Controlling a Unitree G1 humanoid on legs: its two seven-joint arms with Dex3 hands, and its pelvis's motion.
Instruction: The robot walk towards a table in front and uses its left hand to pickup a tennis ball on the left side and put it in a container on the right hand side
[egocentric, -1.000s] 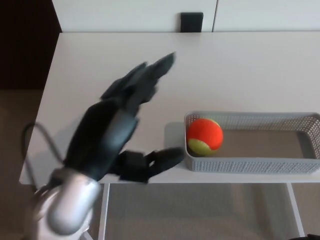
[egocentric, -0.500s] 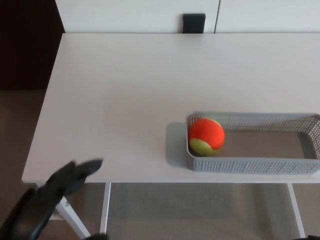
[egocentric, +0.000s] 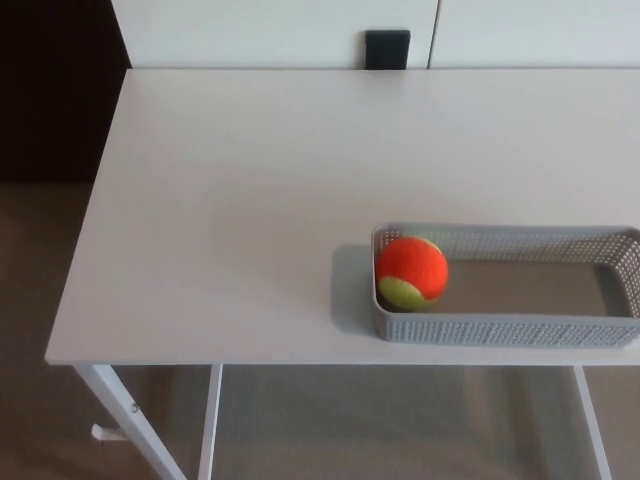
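At the far left of the view from the robot's head, a dark, shadowed area (egocentric: 50, 90) fills the upper corner, with brownish floor (egocentric: 35, 300) below it. Right of that starts a white rectangular table (egocentric: 230, 200), seen from above, which takes up most of the view and runs out past the right edge. Its left half is bare. Under the near edge on the left, a white slanted leg (egocentric: 125, 415) angles down toward the bottom of the view, and a straight white leg (egocentric: 209, 420) stands just to its right.

Behind the far edge of the table are white panels (egocentric: 260, 30). Slightly right of centre, a small black rectangle (egocentric: 387, 48) sits against them at the table's far edge. It is too small to tell what it is.

On the right half of the table, close to the near edge, lies a long, shallow grey mesh basket (egocentric: 500, 330). Its right end is cut off by the edge of the view. The tennis ball (egocentric: 411, 272), bright orange with a yellow-green patch, rests inside the basket at its left end, up against the end wall. The remaining part of the basket to the right of the ball shows only its plain floor. Another white leg (egocentric: 592, 420) shows below the table on the right.

Neither the left hand nor the right hand appears anywhere in the view, so how their fingers are set cannot be told.
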